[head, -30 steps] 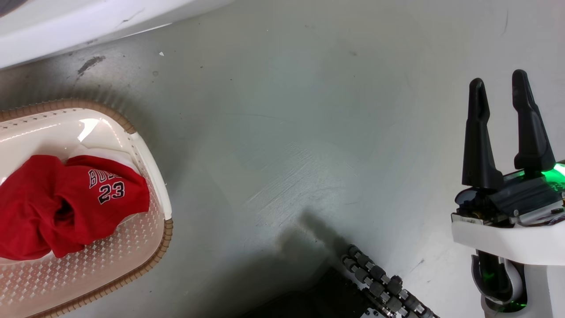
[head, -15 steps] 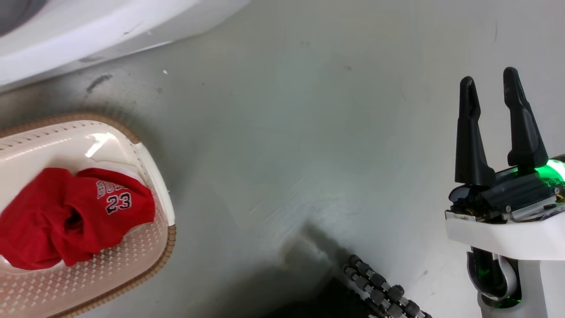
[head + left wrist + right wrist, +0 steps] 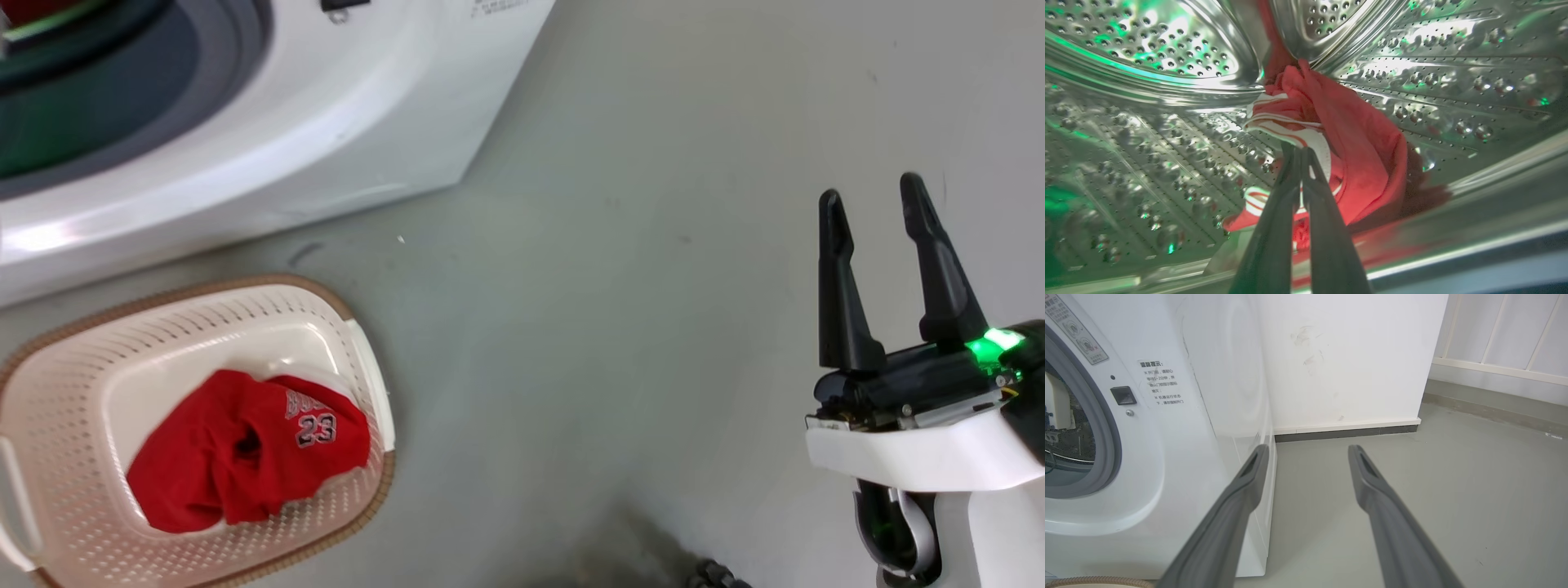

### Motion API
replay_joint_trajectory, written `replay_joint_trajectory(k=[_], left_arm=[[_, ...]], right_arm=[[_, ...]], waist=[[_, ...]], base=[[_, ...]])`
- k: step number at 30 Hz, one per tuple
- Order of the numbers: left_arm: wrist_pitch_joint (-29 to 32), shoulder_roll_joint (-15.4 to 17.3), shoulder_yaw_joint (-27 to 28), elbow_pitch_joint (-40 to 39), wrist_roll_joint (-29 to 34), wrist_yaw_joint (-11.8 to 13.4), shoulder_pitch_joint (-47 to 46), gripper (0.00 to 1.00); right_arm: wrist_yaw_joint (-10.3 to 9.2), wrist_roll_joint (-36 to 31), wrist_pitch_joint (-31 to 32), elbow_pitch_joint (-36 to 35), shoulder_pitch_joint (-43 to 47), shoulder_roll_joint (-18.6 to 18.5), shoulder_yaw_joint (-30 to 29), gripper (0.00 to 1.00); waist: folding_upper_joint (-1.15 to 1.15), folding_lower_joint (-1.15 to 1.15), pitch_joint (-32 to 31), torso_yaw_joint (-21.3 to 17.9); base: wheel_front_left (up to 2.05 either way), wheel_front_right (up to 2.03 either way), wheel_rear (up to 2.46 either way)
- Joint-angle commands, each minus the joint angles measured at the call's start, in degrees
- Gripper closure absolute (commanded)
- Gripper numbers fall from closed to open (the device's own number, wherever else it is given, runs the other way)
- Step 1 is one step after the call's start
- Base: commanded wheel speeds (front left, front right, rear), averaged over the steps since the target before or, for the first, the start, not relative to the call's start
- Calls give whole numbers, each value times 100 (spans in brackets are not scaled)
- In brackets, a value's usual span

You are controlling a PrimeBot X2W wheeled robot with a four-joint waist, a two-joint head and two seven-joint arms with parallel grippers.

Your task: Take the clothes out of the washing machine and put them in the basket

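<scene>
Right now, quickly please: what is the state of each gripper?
Left gripper: closed on a red garment inside the drum.
Right gripper: open, holding nothing.

Grey floor (image 3: 620,327), white wall (image 3: 1355,367) w/ dark skirting (image 3: 1347,433), scuffed.
</scene>
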Motion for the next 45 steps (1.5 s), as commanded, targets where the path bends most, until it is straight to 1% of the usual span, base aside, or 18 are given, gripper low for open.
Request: replay_joint_trajectory(k=[1, 8, 12, 17, 19, 21, 23, 27, 32, 36, 40, 45], left_arm=[[-271, -69, -16, 102, -71, -36, 303, 100], [-1182, -314, -96, 384, -296, -61, 1174, 100], [-1691, -505, -127, 471, -407, -72, 1652, 100], [-2068, -673, -114, 482, -478, -69, 2204, 100], [-2108, -684, -97, 437, -475, -44, 2304, 100], [-2155, -745, -80, 338, -445, 6, 2560, 100], [-2178, -782, 1, 137, -448, 96, 2827, 100], [-2186, -808, 205, -617, -240, 428, 3520, 100], [-2189, -930, 513, -1443, -112, 699, 4430, 100], [-2184, -1051, 655, -1899, -23, 821, 5037, 100], [-2183, -1176, 762, -2296, 64, 917, 5521, 100], [-2178, -1310, 846, -2649, 214, 968, 5972, 100]], right_arm=[[-4, -51, -14, 24, 108, -4, -20, 0], [-4, -243, -14, 100, 368, -4, 48, 0], [-4, -336, -14, 149, 574, -4, 56, 0], [-4, -435, -14, 217, 846, -5, 89, 0], [-4, -470, -14, 226, 915, -5, 95, 0], [-4, -515, -14, 266, 1023, -4, 73, 0], [-4, -560, -14, 296, 1140, -4, 66, 0], [-4, -624, -14, 360, 1398, -4, 67, 0], [-4, -703, -14, 416, 1652, -3, 78, 0], [-4, -715, -14, 451, 1817, -3, 88, 0], [-4, -697, -14, 455, 1887, -3, 99, 0], [-4, -670, -13, 474, 1946, -3, 90, 0]], waist=[[0, 0, -437, 200], [0, 0, -1056, 391], [0, 0, -1431, 492], [0, 0, -1932, 599], [0, 0, -2026, 620], [0, 0, -2245, 673], [0, 0, -2458, 724], [0, 0, -2870, 804], [0, 0, -3280, 916], [0, 0, -3510, 1010], [0, 0, -3612, 1078], [0, 0, -3685, 1146]], base=[[0, 0, 0], [0, 0, 0], [0, 0, 0], [0, 0, 0], [0, 0, 0], [0, 0, 0], [0, 0, 0], [0, 0, 0], [0, 0, 0], [0, 0, 0], [0, 0, 0], [0, 0, 0]])
